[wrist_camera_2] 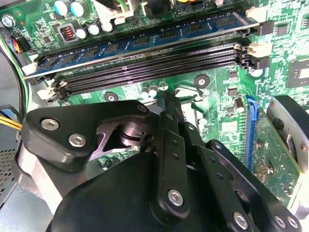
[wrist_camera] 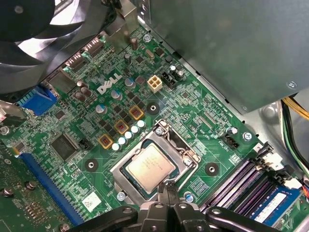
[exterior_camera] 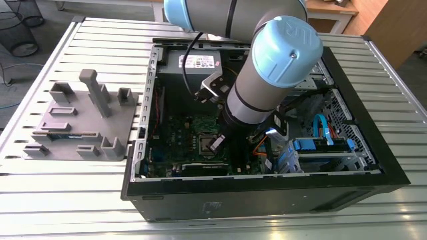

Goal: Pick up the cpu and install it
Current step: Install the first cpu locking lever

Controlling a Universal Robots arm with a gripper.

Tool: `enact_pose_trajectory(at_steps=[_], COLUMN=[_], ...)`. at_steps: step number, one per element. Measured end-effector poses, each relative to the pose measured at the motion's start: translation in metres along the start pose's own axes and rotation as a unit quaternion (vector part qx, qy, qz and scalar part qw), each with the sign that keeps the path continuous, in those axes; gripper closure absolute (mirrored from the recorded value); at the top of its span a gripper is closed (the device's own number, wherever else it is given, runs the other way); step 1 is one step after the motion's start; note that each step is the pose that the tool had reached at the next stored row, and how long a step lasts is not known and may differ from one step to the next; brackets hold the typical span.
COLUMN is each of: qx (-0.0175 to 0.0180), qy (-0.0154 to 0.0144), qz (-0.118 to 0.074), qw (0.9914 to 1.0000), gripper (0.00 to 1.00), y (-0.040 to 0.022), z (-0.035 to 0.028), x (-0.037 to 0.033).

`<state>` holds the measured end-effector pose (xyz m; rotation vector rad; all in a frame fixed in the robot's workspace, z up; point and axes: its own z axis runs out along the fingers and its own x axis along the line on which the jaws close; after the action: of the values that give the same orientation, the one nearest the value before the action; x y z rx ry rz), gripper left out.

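Observation:
The cpu [wrist_camera: 150,166], a small square chip with a shiny metal top, lies flat in the open socket frame [wrist_camera: 186,147] on the green motherboard [wrist_camera: 72,145]. My gripper [wrist_camera: 167,187] is shut, its two thin fingertips pressed together with nothing between them. The tips stand at the cpu's edge on the side toward the memory slots; I cannot tell whether they touch it. In the second wrist view the black gripper [wrist_camera_2: 164,96] tapers to a point over the board. In the exterior view the gripper [exterior_camera: 222,150] reaches down into the open computer case [exterior_camera: 267,185].
Black memory slots [wrist_camera: 241,181] with one blue memory stick [wrist_camera_2: 145,41] run close beside the socket. A grey power supply box [wrist_camera: 231,43] and a fan [wrist_camera: 38,29] stand around the board. A grey parts fixture [exterior_camera: 80,125] lies on the slatted table at the exterior view's left.

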<state>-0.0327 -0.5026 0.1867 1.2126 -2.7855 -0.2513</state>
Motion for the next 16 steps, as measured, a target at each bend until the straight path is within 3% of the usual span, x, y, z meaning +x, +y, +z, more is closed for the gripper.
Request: enact_pose_trajectory(at_steps=[4, 9, 16], qx=[-0.0001, -0.0001, 0.0019], qy=[-0.0002, -0.0002, -0.0017], qz=[0.000, 0.000, 0.000], qw=[1.00000, 1.00000, 1.00000], gripper=[0.89, 0.89, 0.89], y=[0.0001, 0.0015, 0.0007], z=[-0.0005, -0.0077, -0.0037], x=[0.0000, 0.0001, 0.0001])
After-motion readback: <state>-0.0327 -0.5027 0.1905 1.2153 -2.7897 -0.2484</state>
